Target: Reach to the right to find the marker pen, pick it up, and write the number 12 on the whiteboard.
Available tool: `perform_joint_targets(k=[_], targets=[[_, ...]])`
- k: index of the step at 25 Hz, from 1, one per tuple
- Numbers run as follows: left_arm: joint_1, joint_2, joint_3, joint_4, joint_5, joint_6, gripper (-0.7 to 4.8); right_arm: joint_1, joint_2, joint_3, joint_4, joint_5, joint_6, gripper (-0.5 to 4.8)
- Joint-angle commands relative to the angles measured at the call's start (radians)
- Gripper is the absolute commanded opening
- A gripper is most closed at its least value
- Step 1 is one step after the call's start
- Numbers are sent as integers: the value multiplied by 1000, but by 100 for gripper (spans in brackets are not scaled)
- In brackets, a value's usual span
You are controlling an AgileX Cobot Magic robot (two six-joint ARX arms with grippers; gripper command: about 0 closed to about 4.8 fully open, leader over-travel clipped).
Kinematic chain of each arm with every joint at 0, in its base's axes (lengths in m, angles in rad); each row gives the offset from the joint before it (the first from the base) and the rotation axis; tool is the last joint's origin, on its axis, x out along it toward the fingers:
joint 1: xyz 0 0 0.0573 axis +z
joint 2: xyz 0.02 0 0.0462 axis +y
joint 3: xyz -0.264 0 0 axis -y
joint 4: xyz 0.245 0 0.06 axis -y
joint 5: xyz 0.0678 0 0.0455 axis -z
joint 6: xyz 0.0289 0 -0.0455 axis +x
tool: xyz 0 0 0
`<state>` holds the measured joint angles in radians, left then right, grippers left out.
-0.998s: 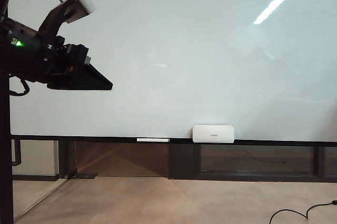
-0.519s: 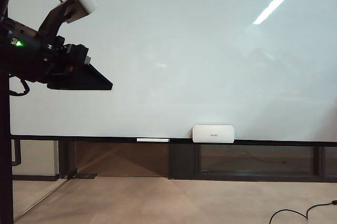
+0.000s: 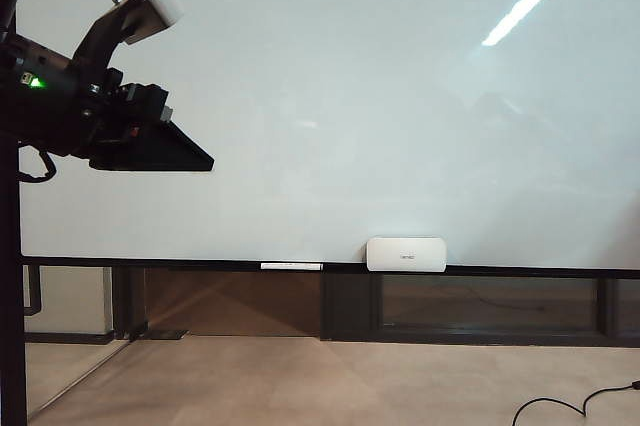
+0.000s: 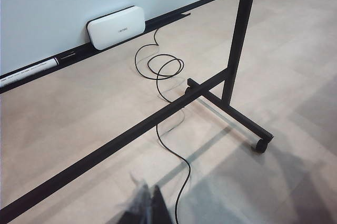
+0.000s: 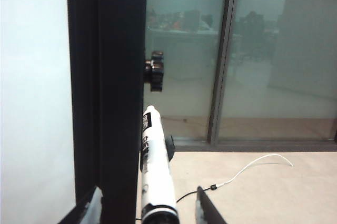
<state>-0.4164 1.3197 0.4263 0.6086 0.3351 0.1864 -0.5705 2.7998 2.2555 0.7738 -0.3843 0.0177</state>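
Between the two spread fingers of the right tool point(image 5: 150, 205), seen in the right wrist view, the marker pen point(image 5: 154, 171) points forward, its white barrel with black lettering reaching away from a dark band low in the frame. A finger point(image 5: 208, 208) is seen on one side of the barrel and another on the other, each with a gap to the pen, so the tool is parted and nothing is gripped. Just beside the pen, the dark frame post point(image 5: 108, 92) of the whiteboard point(image 5: 31, 92) is seen, with a black knob point(image 5: 155, 70) on its edge, and glass partitions lie beyond.

Of the left tool point(image 4: 145, 208) only blurred dark tips are caught in the left wrist view; it is shut on nothing. Farther off, a black cable point(image 4: 163, 77) is coiled on the floor, and a white box point(image 4: 116, 26) and a thin white stick point(image 4: 29, 71) rest on the board's ledge.

Across the exterior view the whiteboard point(image 3: 350, 106) fills most of the picture, with the left arm point(image 3: 100, 116) held high at its left edge.
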Motion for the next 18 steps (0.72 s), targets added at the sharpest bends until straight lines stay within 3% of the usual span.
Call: perform_joint_targets(k=[1,18], targets=[[-1,-3,3,10,-2,-3,-5,0,-5,6,17,24,-5,209],[-1,-3,4,10,-2,-3,-5,3,-4,6,16,27,-18,196]])
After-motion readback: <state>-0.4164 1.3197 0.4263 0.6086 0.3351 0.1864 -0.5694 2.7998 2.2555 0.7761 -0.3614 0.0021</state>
